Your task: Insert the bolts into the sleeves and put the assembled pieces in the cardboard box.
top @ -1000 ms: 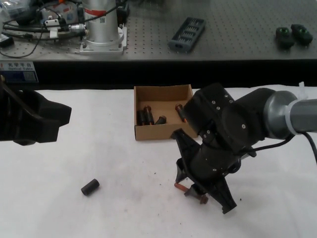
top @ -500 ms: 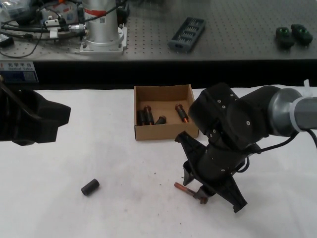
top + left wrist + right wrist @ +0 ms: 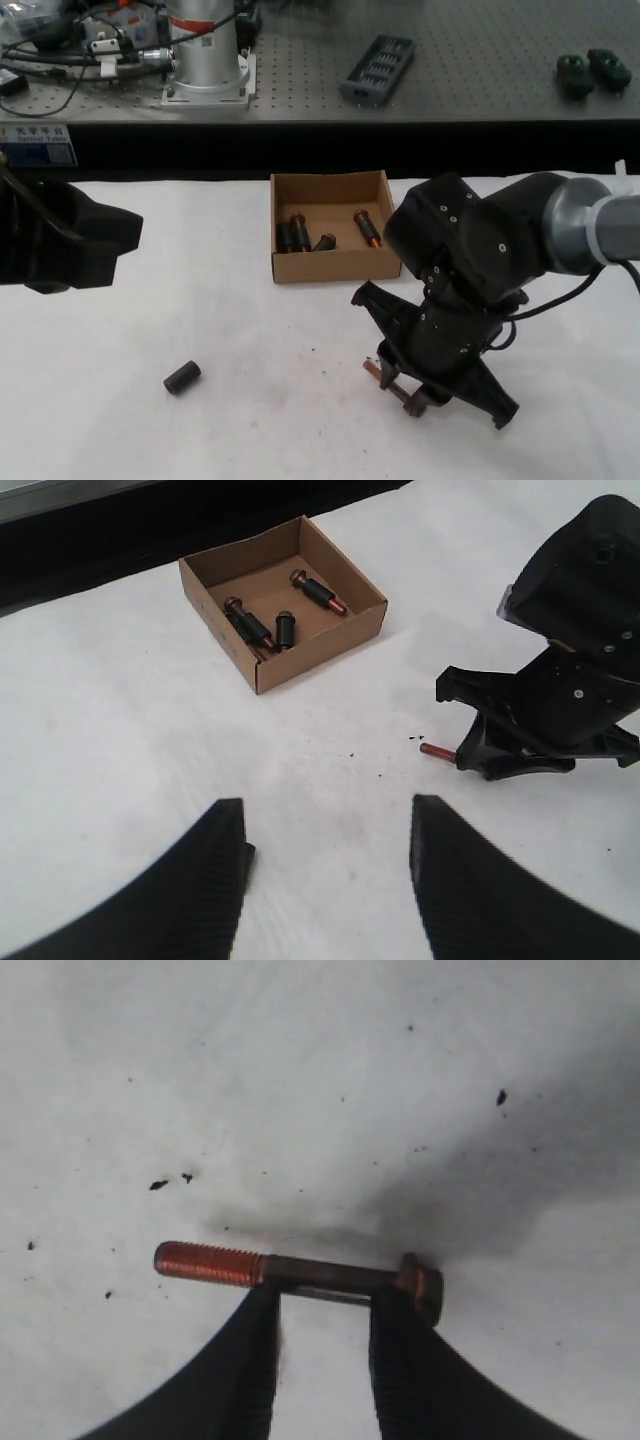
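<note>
1. Hanging low over the white cloth (image 3: 250, 330), the right gripper (image 3: 322, 1305) points down at the near-right part of the bench, in front of the box.
2. Its jaws stand narrow, w/ a strip of cloth showing btwn them. Nothing is clamped.
3. The bolt (image 3: 300, 1270) lies crosswise at both fingertips (image 3: 262, 1305). Its copper threaded end sticks out past one finger and its flanged head past the other. Can't tell whether the tips touch it.
4. In the high view the bolt (image 3: 374, 371) shows partly from under that gripper, threaded end toward the left. The left wrist view catches the same end of the bolt (image 3: 436, 750) poking out beside the black gripper body.
5. The left gripper (image 3: 328, 805) is up over the cloth on the left side, jaws wide, nothing btwn them.
6. The sleeve (image 3: 182, 377), short & black, lies on its side on the cloth at near-left, well apart from the bolt and the right gripper.
7. The cardboard box (image 3: 330, 265) sits open-topped at the far middle of the cloth. Assembled pieces (image 3: 366, 228) lie inside: one alone by the right wall, the others grouped toward the left wall.
8. Behind the cloth, a perforated bench top carries a metal post (image 3: 205, 50), cables, a grey rack (image 3: 377, 65) and two black parts (image 3: 595, 70).
</note>
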